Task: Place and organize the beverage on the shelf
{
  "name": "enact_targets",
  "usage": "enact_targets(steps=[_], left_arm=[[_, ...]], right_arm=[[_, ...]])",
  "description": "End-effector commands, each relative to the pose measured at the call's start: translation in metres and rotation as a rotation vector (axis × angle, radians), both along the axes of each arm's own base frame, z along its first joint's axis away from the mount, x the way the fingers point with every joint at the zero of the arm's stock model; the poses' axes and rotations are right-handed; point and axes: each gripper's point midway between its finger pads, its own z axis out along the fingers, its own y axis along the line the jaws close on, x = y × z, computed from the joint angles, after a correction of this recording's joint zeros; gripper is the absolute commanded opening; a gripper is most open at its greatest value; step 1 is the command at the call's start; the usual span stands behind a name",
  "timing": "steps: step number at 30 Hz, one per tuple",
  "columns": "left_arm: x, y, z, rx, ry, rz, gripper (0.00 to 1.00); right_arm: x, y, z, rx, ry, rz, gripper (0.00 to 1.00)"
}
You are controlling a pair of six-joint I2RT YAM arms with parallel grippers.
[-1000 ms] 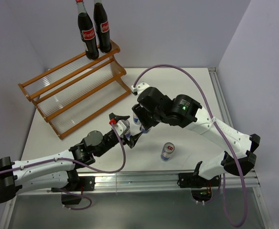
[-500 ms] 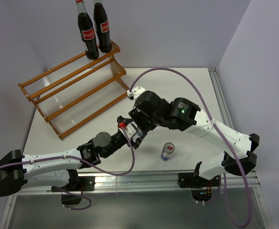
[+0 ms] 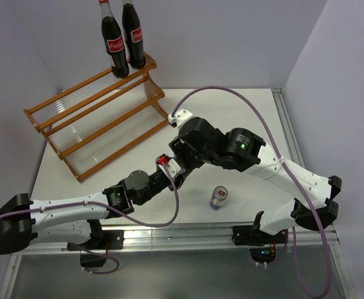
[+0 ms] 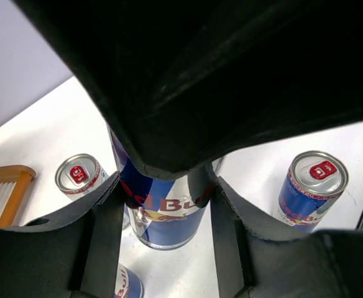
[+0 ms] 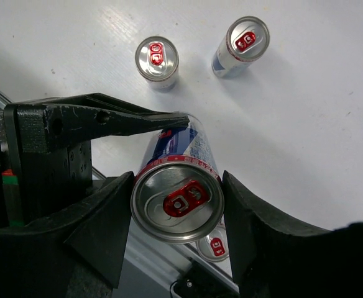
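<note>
A blue-and-silver energy-drink can (image 5: 177,186) hangs above the table. My right gripper (image 5: 177,197) is shut on its top rim, and my left gripper (image 4: 163,198) is shut on its body (image 4: 163,214) from the side. In the top view both grippers meet mid-table, the left (image 3: 171,175) just below the right (image 3: 181,161). Three more cans stand on the table: two (image 5: 157,59) (image 5: 243,40) beyond the held one and one (image 3: 219,197) near the front. Two cola bottles (image 3: 114,43) (image 3: 133,34) stand at the right end of the shelf's (image 3: 95,128) top tier.
The shelf's two lower tiers hold nothing. A metal rail (image 3: 188,233) runs along the table's near edge, and another (image 3: 288,131) runs down its right side. Purple cables loop over both arms. Walls close in at the back and the right.
My left arm has reached right to the can that the right gripper holds, and its jaws have closed on it. The right arm has barely shifted.
</note>
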Motion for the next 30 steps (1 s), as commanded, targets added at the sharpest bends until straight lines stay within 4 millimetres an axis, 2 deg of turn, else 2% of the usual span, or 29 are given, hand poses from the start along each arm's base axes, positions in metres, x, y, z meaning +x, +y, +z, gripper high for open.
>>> enact_targets(steps=[1, 2, 5, 8, 9, 14, 16, 21, 22, 24, 25, 27, 28, 29, 30], left_arm=[[0.005, 0.005, 0.051, -0.169, -0.020, 0.043, 0.00], [0.007, 0.009, 0.053, -0.180, -0.022, 0.067, 0.00], [0.014, 0.020, 0.064, -0.207, -0.036, 0.119, 0.00], [0.028, 0.029, 0.069, -0.205, -0.017, 0.149, 0.00], [0.030, 0.031, 0.068, -0.199, -0.010, 0.146, 0.00], [0.051, 0.063, 0.092, -0.273, -0.022, 0.228, 0.00], [0.063, 0.077, 0.095, -0.293, 0.006, 0.273, 0.00], [0.089, 0.111, 0.122, -0.352, -0.003, 0.423, 0.00], [0.095, 0.121, 0.135, -0.372, -0.011, 0.466, 0.00], [0.106, 0.129, 0.142, -0.383, 0.000, 0.521, 0.00], [0.113, 0.141, 0.160, -0.413, -0.015, 0.563, 0.00], [0.127, 0.146, 0.160, -0.386, 0.004, 0.601, 0.00], [0.135, 0.159, 0.175, -0.406, -0.013, 0.641, 0.00], [0.140, 0.162, 0.181, -0.409, -0.015, 0.648, 0.00], [0.148, 0.162, 0.177, -0.391, 0.002, 0.655, 0.00]], right_arm=[[-0.005, 0.026, 0.036, 0.211, -0.039, 0.036, 0.45], [-0.006, 0.026, 0.034, 0.214, -0.039, 0.040, 0.56], [-0.007, 0.023, 0.042, 0.257, -0.059, 0.044, 0.77], [-0.010, 0.021, 0.051, 0.298, -0.070, 0.044, 0.91], [-0.009, 0.020, 0.053, 0.305, -0.076, 0.040, 0.92], [-0.002, 0.004, 0.057, 0.311, -0.108, -0.035, 0.96], [-0.002, -0.004, 0.065, 0.350, -0.132, -0.057, 0.97], [-0.006, -0.018, 0.083, 0.460, -0.166, -0.054, 1.00], [-0.005, -0.019, 0.079, 0.458, -0.170, -0.060, 1.00], [-0.002, -0.024, 0.077, 0.463, -0.174, -0.076, 1.00], [-0.002, -0.024, 0.071, 0.455, -0.167, -0.078, 1.00], [-0.002, -0.026, 0.067, 0.455, -0.166, -0.072, 1.00], [-0.002, -0.026, 0.061, 0.450, -0.163, -0.073, 1.00], [-0.002, -0.028, 0.060, 0.449, -0.163, -0.074, 1.00], [-0.001, -0.029, 0.058, 0.449, -0.165, -0.080, 1.00]])
